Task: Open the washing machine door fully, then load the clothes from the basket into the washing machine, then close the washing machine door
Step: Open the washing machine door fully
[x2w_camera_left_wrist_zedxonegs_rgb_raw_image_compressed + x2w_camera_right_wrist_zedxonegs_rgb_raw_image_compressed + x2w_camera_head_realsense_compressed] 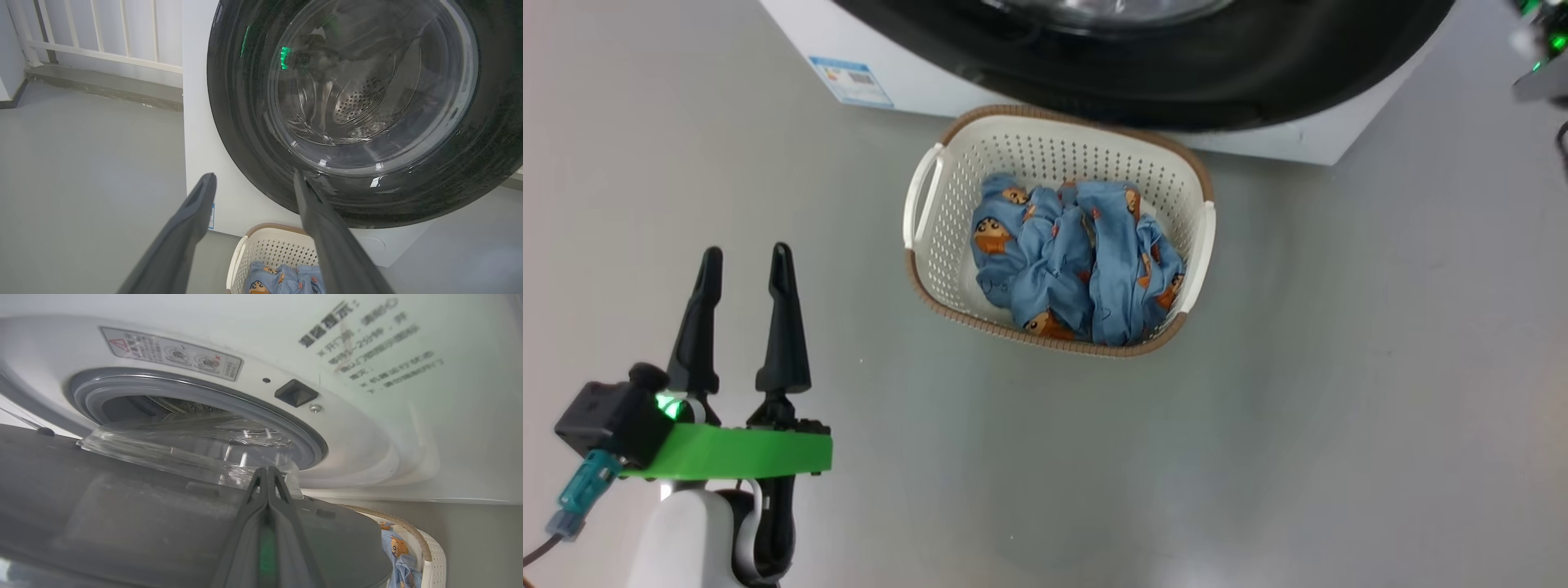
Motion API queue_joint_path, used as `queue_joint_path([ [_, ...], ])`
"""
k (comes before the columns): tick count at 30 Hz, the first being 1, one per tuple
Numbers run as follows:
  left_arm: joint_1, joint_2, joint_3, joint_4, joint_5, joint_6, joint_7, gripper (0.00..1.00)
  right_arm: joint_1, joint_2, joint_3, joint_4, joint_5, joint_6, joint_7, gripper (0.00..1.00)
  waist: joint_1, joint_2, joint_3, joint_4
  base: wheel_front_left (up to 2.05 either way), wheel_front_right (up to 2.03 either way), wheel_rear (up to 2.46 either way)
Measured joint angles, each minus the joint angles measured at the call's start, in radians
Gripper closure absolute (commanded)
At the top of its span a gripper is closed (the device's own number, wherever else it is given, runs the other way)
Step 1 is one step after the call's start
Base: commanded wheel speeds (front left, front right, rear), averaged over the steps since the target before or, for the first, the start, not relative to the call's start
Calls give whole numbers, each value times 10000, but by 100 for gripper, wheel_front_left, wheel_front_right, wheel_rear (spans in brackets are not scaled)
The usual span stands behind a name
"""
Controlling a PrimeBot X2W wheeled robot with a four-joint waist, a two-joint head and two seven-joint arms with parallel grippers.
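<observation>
Left hand [747,249]: low on the left of the head view, over the floor [1339,367], well apart from the basket. Its two dark fingers point forward, spread wide, holding nothing.
Left arm: a pale forearm [682,539] rises from the bottom edge, with a green bracket [735,452] at the wrist.
Left wrist view: the left hand [253,175] aims at the lower black rim of the washing machine door [245,143].
Right hand [267,470]: fingers pressed flat together, empty. They lie along the door's grey inner face, tips at the foot of the glass bowl [184,437]. Contact cannot be told.
Washing machine door [102,506]: ajar, its bowl partly out of the grey gasket [196,381].
Washing machine [907,73]: white, at the top of the head view, with a blue label [851,82].
Basket [1045,151]: on the floor just before the machine, below the door.
Clothes [1070,261]: blue printed fabric, bunched inside the basket.
</observation>
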Motion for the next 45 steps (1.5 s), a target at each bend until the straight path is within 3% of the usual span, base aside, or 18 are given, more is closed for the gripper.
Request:
queue_joint_path([
  [27, 1887, 13, 859, 280, 288, -23, 0, 0, 4085, 895, 372, -1701, 1204, 0, 1229, 100, 0, 0, -2620, -453, 0, 0, 0],
  [45, 2327, 19, 938, 301, 359, -33, 0, 0, 5871, 1804, 79, -2184, 1802, 0, 1415, 100, 0, 0, -3558, -89, 0, 0, 0],
])
